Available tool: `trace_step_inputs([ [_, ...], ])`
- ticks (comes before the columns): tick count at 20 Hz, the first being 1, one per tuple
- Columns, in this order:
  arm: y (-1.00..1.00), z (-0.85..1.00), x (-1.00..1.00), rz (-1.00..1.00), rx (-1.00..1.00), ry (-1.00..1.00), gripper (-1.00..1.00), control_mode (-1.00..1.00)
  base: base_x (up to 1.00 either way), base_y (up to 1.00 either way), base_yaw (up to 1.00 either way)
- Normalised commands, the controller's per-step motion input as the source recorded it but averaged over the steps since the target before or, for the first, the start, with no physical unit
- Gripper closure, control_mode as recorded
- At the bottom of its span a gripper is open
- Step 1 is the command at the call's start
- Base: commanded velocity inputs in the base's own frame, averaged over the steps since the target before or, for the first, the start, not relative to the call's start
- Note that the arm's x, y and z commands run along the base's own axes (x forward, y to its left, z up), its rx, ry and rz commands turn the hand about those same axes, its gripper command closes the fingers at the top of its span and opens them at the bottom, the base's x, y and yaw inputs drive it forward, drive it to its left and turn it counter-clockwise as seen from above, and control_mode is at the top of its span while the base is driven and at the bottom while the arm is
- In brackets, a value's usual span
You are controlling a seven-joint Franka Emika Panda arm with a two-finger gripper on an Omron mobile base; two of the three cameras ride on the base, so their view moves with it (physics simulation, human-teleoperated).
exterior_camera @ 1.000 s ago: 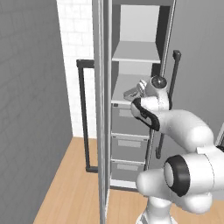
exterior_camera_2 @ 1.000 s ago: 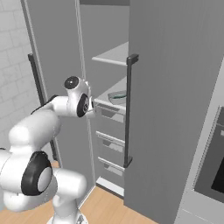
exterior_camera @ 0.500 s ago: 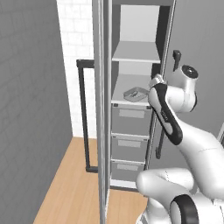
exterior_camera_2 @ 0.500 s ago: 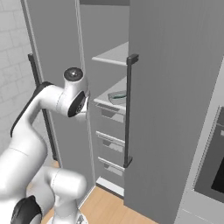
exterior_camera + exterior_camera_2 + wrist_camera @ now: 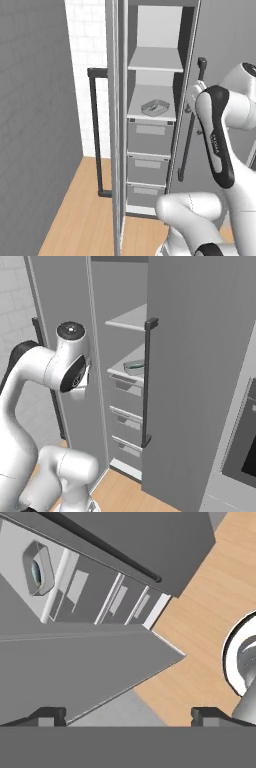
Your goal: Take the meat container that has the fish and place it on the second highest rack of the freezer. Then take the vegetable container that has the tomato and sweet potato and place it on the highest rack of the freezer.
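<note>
On lower freezer shelf [image 5: 150, 116]: fish tray [image 5: 154, 107]; hand [image 5: 128, 716] spread wide, well away.

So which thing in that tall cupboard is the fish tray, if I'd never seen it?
Find the tall narrow grey freezer with its left door open. It has two flat white shelves above three grey drawers. The fish tray is the small shallow grey container on the lower shelf, just over the top drawer; the upper shelf is bare.

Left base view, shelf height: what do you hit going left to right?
Grey wall → door handle → door edge → tray on lower shelf → robot arm.
</note>
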Motion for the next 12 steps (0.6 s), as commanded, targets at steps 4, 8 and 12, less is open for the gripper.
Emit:
trace_step_inputs([
  [4,0.00,0.33,-1.00,0.05,-0.21,0.00,-1.00,-1.00,0.00,0.00,0.00],
  [8,-0.02,0.11,-1.00,0.17,-0.32,-0.07,-1.00,-1.00,0.00,0.00,0.00],
  [12,-0.10,0.27,-1.00,0.36,-0.07,0.00,-1.00,-1.00,0.00,0.00,0.00],
])
